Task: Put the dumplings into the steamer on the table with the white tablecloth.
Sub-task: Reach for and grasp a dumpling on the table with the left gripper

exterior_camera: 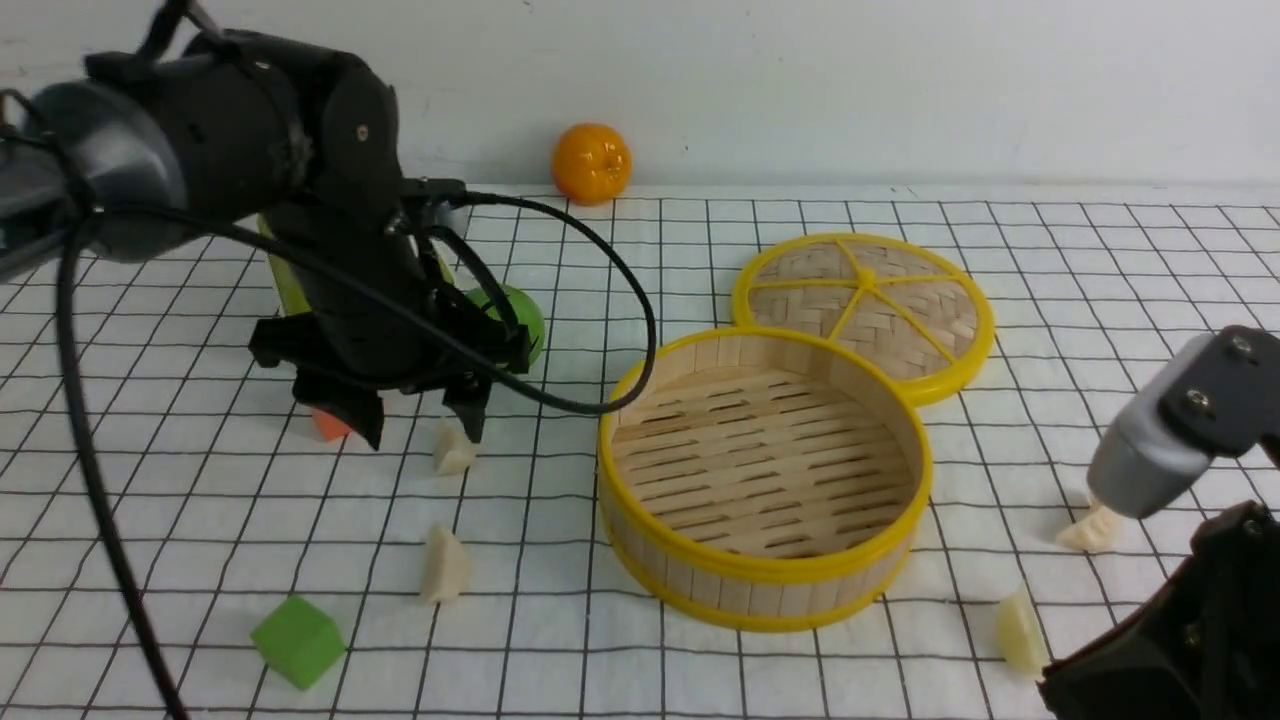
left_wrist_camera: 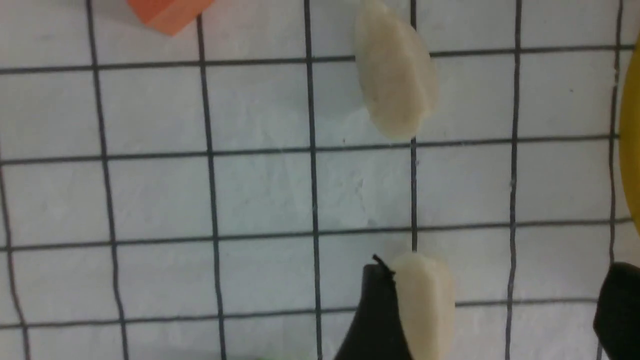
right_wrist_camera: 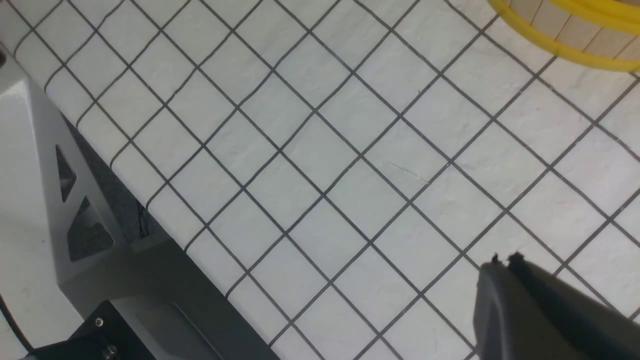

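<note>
Spread wide, your left gripper (exterior_camera: 412,425) hangs above the near-left dumplings (exterior_camera: 445,565), with your right gripper (right_wrist_camera: 505,257) closed. You seem to be lining up the first pick; next, centre over one dumpling and lower before closing. The steamer (exterior_camera: 765,580) waits between the arms.

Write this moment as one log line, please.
left gripper: open, empty, above tablecloth | right gripper: shut | steamer: no dumplings inside | dumplings: four on tablecloth

left end effector (exterior_camera: 415,430) open, right shut
</note>
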Available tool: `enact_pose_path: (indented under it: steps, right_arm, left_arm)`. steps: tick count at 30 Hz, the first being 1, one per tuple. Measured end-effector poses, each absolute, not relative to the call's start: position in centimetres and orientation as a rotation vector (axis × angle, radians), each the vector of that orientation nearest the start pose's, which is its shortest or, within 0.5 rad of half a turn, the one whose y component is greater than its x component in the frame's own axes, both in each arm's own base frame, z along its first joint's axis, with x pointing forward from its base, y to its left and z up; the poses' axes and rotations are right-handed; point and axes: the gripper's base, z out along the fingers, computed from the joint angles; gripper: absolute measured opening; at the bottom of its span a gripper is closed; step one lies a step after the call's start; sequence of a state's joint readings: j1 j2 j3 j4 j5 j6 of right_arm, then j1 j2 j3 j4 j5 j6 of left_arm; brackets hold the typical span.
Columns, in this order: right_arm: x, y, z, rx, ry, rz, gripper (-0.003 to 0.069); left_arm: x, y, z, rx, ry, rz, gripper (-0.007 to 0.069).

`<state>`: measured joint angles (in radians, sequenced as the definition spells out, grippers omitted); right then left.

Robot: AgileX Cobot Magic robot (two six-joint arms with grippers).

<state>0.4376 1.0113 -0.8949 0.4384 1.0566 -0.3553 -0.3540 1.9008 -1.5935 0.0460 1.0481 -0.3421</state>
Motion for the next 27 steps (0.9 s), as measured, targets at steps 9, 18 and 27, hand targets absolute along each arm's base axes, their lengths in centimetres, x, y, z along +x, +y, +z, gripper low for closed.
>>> enact_pose_path:
  steps: [9, 18, 27]
  right_arm:
    - [14.6, 10.5, 32.4, -0.858, 2.475, 0.604, 0.0009]
    - [14.6, 10.4, 32.4, -0.866, 2.475, 0.575, 0.0017]
    - [14.7, 10.3, 32.4, -0.866, 2.472, 0.566, 0.0022]
  left_arm:
    - [43.4, -12.6, 22.1, -0.14, 2.842, -0.13, 0.054]
    - [44.8, -12.9, 17.4, -0.18, 2.905, -0.131, 0.05]
    - [44.8, -12.9, 18.2, -0.171, 2.92, -0.122, 0.0238]
